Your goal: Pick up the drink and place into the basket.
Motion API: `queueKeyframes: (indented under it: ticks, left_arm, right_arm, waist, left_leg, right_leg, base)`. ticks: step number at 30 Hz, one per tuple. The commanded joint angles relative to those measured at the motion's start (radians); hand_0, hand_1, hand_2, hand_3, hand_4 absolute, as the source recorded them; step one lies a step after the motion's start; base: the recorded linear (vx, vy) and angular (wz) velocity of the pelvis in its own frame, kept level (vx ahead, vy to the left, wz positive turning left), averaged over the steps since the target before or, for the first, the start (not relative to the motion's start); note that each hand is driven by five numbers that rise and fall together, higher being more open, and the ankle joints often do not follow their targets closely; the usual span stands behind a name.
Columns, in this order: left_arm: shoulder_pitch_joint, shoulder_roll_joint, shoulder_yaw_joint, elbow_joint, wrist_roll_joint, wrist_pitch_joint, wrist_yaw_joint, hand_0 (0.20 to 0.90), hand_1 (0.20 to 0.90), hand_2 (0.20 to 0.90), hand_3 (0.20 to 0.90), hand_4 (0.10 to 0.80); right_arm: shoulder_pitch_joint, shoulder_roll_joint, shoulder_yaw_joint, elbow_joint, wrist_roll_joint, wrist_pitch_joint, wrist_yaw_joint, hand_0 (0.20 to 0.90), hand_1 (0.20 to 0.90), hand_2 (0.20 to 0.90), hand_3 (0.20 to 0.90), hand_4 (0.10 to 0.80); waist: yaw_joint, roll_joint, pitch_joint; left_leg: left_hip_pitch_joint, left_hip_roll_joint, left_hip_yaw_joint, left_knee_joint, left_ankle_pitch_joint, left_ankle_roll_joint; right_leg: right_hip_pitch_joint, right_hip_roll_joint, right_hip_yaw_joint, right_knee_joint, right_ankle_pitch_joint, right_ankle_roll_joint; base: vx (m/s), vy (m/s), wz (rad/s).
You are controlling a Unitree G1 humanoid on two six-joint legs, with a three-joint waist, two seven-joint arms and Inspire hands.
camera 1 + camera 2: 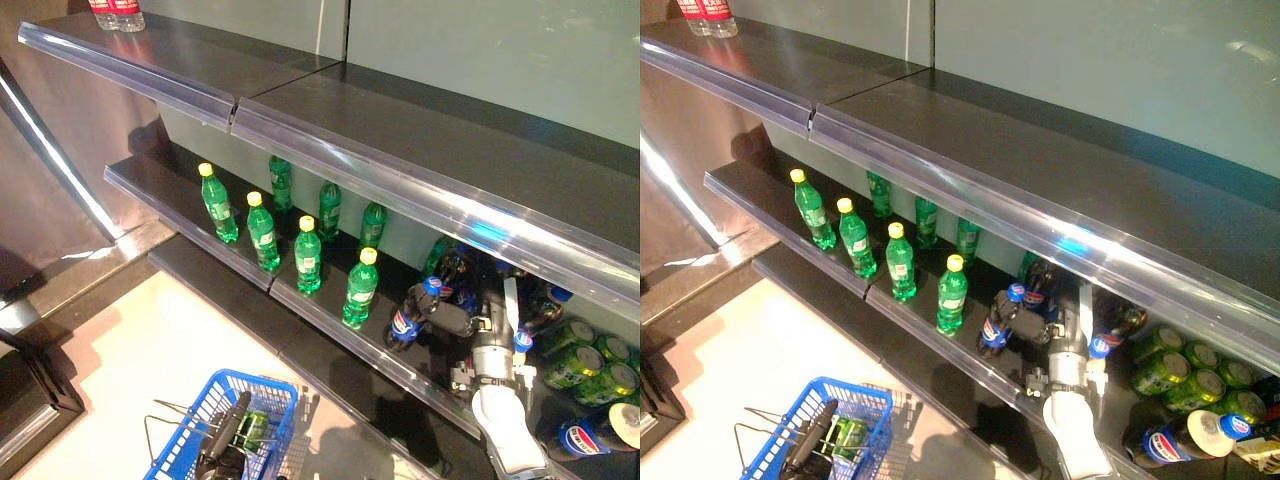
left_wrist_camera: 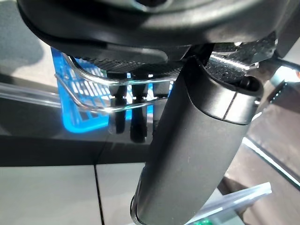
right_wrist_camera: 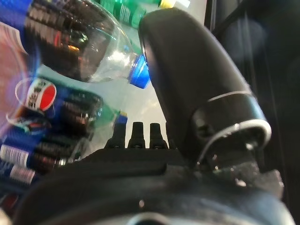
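Left eye view showed the right hand (image 1: 470,318) reaching into the lower shelf (image 1: 330,325), its fingers stretched straight toward the tilted cola bottle (image 1: 408,318) just beside them, not closed on it. That bottle leaned near the shelf's clear front lip, with green bottles (image 1: 306,255) standing apart to its left and green cans (image 1: 590,365) to its right. Below, the left hand (image 1: 225,432) was clamped on the wire handle of the blue basket (image 1: 190,425), which held one green can (image 1: 255,430).

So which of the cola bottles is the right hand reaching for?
The tilted cola bottle at the group's left end, just past the right hand; the other cola bottles lie farther right.
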Motion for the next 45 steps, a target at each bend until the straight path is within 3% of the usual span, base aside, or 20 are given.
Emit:
queueKeyframes:
  ticks: [1, 28, 45]
  left_arm:
    - [-0.075, 0.066, 0.007, -0.148, 0.044, -0.127, -0.111, 0.3, 0.3, 0.3, 0.2, 0.1]
    - [-0.046, 0.076, -0.017, -0.152, 0.051, -0.107, -0.126, 0.3, 0.3, 0.3, 0.2, 0.1]
    - [-0.013, 0.08, -0.018, -0.162, 0.062, -0.1, -0.127, 0.3, 0.3, 0.3, 0.2, 0.1]
  right_arm:
    - [-0.04, -0.019, -0.04, -0.068, -0.022, -0.046, -0.071, 0.9, 0.9, 0.9, 0.9, 0.8]
    - [-0.034, -0.001, -0.013, -0.008, 0.041, -0.027, -0.057, 0.9, 0.9, 0.9, 0.9, 0.8]
    - [-0.018, 0.009, -0.011, 0.027, 0.071, -0.021, -0.026, 0.9, 0.9, 0.9, 0.9, 0.8]
  waist:
    - [0.018, 0.003, -0.056]
    - [0.051, 0.006, -0.028]
    - [0.067, 0.003, -0.001]
  left_leg:
    - [-0.004, 0.058, 0.03, 0.026, -0.003, -0.023]
    - [-0.025, 0.048, -0.001, 0.026, 0.003, -0.021]
    - [-0.048, 0.037, -0.015, 0.126, -0.03, -0.015]
  right_leg:
    - [-0.056, -0.16, -0.08, 0.034, 0.116, 0.095]
    - [-0.063, -0.18, -0.102, 0.046, 0.117, 0.106]
    - [-0.065, -0.195, -0.1, 0.099, 0.103, 0.104]
  base:
    - [0.058, 0.022, 0.0]
    - [0.026, 0.012, 0.03]
    - [0.01, 0.011, 0.03]
